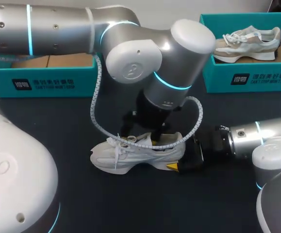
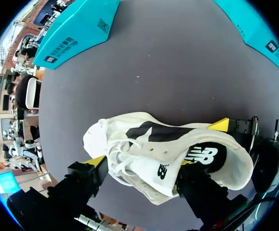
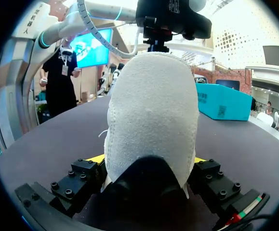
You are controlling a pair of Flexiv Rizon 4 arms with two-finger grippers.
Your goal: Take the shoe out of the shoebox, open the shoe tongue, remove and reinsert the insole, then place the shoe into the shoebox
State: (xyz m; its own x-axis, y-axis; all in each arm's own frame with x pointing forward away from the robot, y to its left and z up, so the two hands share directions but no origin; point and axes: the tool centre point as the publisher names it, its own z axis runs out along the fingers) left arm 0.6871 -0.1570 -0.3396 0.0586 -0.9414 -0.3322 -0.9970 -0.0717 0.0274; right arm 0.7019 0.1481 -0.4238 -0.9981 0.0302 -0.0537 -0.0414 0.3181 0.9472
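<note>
Jaws of the right gripper (image 1: 181, 156) pinch the heel (image 1: 178, 144) of the white shoe (image 1: 130, 154), which stands on the dark counter (image 1: 106, 204) under the left gripper (image 1: 142, 133). Another shoe (image 1: 247, 41) lies in the far right shoebox (image 1: 247, 77).

Left wrist: the white shoe's tongue (image 2: 163, 169) lies below the left gripper; whether those jaws grip, I cannot tell.

Right wrist: the right jaws press the heel from both sides.

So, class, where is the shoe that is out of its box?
In the head view the shoe stands on the table near the middle, under the left gripper, its heel held in the right gripper.
</note>
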